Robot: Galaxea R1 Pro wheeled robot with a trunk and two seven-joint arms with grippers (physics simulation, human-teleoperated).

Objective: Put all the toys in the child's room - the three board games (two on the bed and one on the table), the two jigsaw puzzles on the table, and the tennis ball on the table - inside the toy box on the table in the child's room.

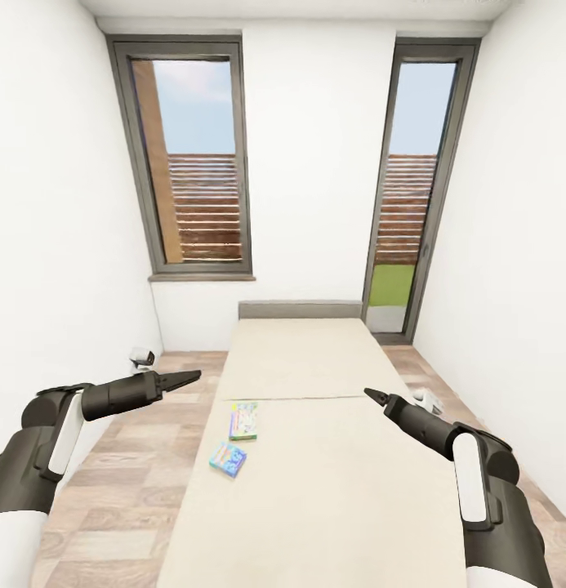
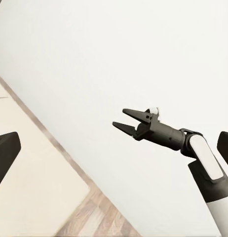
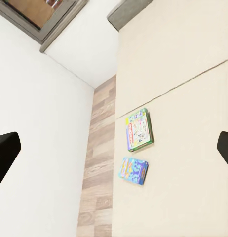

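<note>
From the head camera, the low double bed with its plain beige sheet (image 1: pixel 315 457) runs away toward a grey headboard under two tall grey-framed windows. Two flat board game boxes lie near its left edge, about midway along: a green-bordered one (image 1: pixel 244 421) and, just nearer, a smaller blue one (image 1: pixel 228 459), close but apart. The left gripper (image 1: pixel 187 376) hangs over the wood-plank floor (image 1: pixel 111 490) beside the bed; the right gripper (image 1: pixel 371 394) hovers above the bed's right side. Both hold nothing, and their spread is unclear here.

The left wrist camera looks across at the right gripper (image 2: pixel 123 118), its fingers parted wide on empty air.

The right wrist camera looks down on both boxes (image 3: pixel 139 129) (image 3: pixel 133 170).

Risk, as I judge it: thin boxes on a soft sheet could slide off that near edge if nudged rather than pinched.
</note>
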